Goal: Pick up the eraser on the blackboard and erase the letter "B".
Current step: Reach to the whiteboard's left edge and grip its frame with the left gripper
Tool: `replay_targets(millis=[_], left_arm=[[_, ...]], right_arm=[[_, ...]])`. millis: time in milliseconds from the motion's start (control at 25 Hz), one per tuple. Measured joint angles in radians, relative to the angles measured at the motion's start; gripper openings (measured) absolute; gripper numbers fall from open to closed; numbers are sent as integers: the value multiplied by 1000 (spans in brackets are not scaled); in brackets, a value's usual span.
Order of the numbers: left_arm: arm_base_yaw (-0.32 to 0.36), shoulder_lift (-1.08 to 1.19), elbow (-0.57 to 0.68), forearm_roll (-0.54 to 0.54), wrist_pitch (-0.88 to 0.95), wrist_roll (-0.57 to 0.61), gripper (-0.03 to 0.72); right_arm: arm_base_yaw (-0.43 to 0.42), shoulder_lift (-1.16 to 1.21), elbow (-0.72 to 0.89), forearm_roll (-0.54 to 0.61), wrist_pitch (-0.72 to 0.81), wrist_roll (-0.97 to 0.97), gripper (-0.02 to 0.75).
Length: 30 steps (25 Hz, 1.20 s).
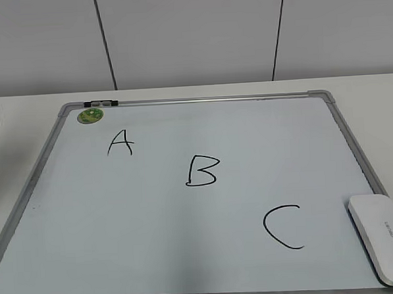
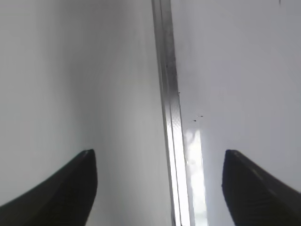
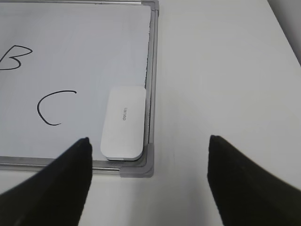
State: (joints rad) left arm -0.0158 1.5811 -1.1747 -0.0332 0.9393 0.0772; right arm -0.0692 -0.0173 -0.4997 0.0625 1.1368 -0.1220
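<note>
Both grippers are standing wide open and holding nothing. The right gripper (image 3: 148, 181) is hanging above the table, near the eraser (image 3: 123, 123), which is lying flat in the board's corner, tight against the frame. The left gripper (image 2: 160, 181) is waiting over the blackboard (image 1: 188, 239) edge. The letter "B" (image 1: 203, 170) is sitting in the middle, with the "C" (image 1: 283, 227) between it and the eraser. If the eraser is dragging low on its way, it could be smudging the "C".
</note>
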Motion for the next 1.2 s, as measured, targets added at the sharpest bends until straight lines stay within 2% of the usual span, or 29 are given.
replay_targets(millis=[240,560,800,1200], left_arm=[[0,192,-86,-35,2,4,569],[0,345,-187,-46,12,6,419],[0,413,-235,-68,14,10,396],[0,476,-237,-72,-16,19,333]], right_arm=[[0,0,0,0,0,0,586],[0,0,0,0,0,0,587],[0,0,0,0,0,0,587],[0,0,0,0,0,0,586]])
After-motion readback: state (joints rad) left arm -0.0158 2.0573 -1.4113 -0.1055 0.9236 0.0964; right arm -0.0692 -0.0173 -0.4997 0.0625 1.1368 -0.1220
